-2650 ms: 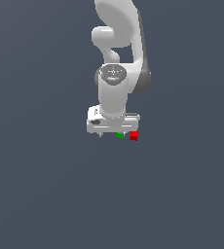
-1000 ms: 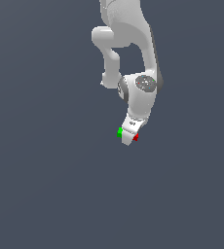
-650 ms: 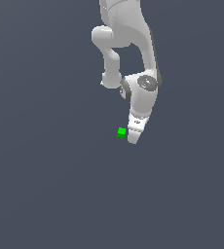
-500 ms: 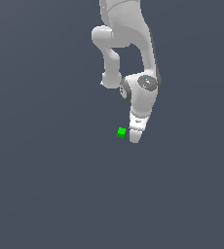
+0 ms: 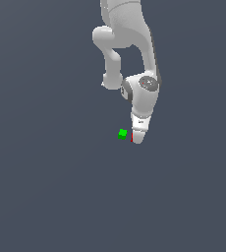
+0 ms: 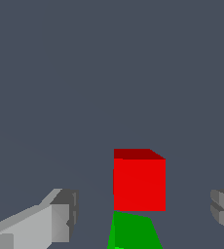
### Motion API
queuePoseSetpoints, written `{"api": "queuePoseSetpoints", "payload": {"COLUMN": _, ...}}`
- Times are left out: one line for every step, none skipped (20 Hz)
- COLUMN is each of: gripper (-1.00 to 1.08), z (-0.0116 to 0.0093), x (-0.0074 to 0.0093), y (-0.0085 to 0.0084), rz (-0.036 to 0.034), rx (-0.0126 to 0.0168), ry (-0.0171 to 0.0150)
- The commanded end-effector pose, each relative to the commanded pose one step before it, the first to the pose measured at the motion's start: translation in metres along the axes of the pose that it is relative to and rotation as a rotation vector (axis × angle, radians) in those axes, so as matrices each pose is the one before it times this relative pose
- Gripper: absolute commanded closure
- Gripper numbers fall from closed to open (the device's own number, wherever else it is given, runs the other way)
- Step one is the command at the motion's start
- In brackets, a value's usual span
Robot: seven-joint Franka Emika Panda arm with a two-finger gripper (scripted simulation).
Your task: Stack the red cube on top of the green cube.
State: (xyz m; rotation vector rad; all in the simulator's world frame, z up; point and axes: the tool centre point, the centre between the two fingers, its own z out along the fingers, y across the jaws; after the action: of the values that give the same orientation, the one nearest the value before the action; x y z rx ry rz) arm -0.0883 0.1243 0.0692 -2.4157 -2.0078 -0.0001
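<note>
Pincer (image 6: 143,214) now lower than before, wide apart around red cube (image 6: 139,181), green cube (image 6: 133,231) adjacent.

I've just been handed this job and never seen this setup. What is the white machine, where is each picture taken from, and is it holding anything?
The white machine is a simulated robot arm. The exterior view looks at it from off the arm; there the end effector has come down beside the green cube, hiding all but a sliver of the red cube. The wrist view rides on the arm: the red cube sits between the open fingers, untouched, with the green cube next to it. Nothing is held.
</note>
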Motion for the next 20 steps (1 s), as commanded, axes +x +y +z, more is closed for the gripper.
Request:
{"api": "queuePoseSetpoints", "payload": {"gripper": -0.92, "z": -0.0003, "x": -0.00023, "y": 0.00062, "rz": 0.00363, "rx": -0.00036, "ry": -0.00015}}
{"api": "queuePoseSetpoints", "payload": {"gripper": -0.92, "z": -0.00026, "x": -0.00011, "y": 0.00055, "rz": 0.00442, "rx": 0.00002, "ry": -0.00013}}
{"api": "queuePoseSetpoints", "payload": {"gripper": -0.92, "z": -0.00016, "x": -0.00005, "y": 0.00033, "rz": 0.00267, "rx": 0.00001, "ry": -0.00007}}
{"api": "queuePoseSetpoints", "payload": {"gripper": -0.92, "z": -0.00005, "x": -0.00005, "y": 0.00013, "rz": 0.00098, "rx": 0.00001, "ry": -0.00003}}
{"api": "queuePoseSetpoints", "payload": {"gripper": -0.92, "z": 0.00018, "x": 0.00009, "y": -0.0004, "rz": -0.00309, "rx": 0.00001, "ry": 0.00009}}
{"api": "queuePoseSetpoints", "payload": {"gripper": -0.92, "z": 0.00032, "x": 0.0, "y": -0.00001, "rz": 0.0, "rx": 0.0, "ry": 0.0}}
{"api": "queuePoseSetpoints", "payload": {"gripper": -0.92, "z": 0.00096, "x": 0.0, "y": -0.00004, "rz": 0.0, "rx": 0.0, "ry": 0.0}}
{"api": "queuePoseSetpoints", "payload": {"gripper": -0.92, "z": 0.0016, "x": 0.0, "y": -0.00007, "rz": 0.0, "rx": 0.0, "ry": 0.0}}
{"api": "queuePoseSetpoints", "payload": {"gripper": -0.92, "z": 0.00224, "x": 0.0, "y": -0.00009, "rz": 0.0, "rx": 0.0, "ry": 0.0}}
{"api": "queuePoseSetpoints", "payload": {"gripper": -0.92, "z": 0.00286, "x": 0.0, "y": -0.00011, "rz": 0.0, "rx": 0.0, "ry": 0.0}}
{"api": "queuePoseSetpoints", "payload": {"gripper": -0.92, "z": 0.00348, "x": 0.00001, "y": -0.00013, "rz": 0.0, "rx": 0.0, "ry": 0.0}}
{"api": "queuePoseSetpoints", "payload": {"gripper": -0.92, "z": 0.00422, "x": -0.00015, "y": -0.00005, "rz": 0.00038, "rx": 0.00014, "ry": -0.00027}}
{"api": "queuePoseSetpoints", "payload": {"gripper": -0.92, "z": 0.00469, "x": 0.00004, "y": -0.00015, "rz": 0.0, "rx": 0.0, "ry": 0.0}}
{"api": "queuePoseSetpoints", "payload": {"gripper": -0.92, "z": 0.00535, "x": -0.00015, "y": -0.00003, "rz": 0.00045, "rx": 0.00011, "ry": -0.00015}}
{"api": "queuePoseSetpoints", "payload": {"gripper": -0.92, "z": 0.00522, "x": 0.00009, "y": -0.0001, "rz": 0.0, "rx": 0.0, "ry": 0.0}}
{"api": "queuePoseSetpoints", "payload": {"gripper": -0.92, "z": 0.00458, "x": -0.00013, "y": 0.00006, "rz": 0.00048, "rx": 0.00001, "ry": -0.00007}}
{"api": "queuePoseSetpoints", "payload": {"gripper": -0.92, "z": 0.00392, "x": 0.00011, "y": 0.0, "rz": 0.0, "rx": 0.0, "ry": 0.0}}
{"api": "queuePoseSetpoints", "payload": {"gripper": -0.92, "z": 0.00328, "x": -0.00012, "y": 0.00014, "rz": 0.00048, "rx": -0.00007, "ry": -0.00008}}
{"api": "queuePoseSetpoints", "payload": {"gripper": -0.92, "z": 0.00268, "x": 0.0001, "y": 0.00005, "rz": 0.0, "rx": 0.0, "ry": 0.0}}
{"api": "queuePoseSetpoints", "payload": {"gripper": -0.92, "z": 0.00204, "x": -0.00014, "y": 0.00016, "rz": 0.00047, "rx": -0.00011, "ry": -0.00009}}
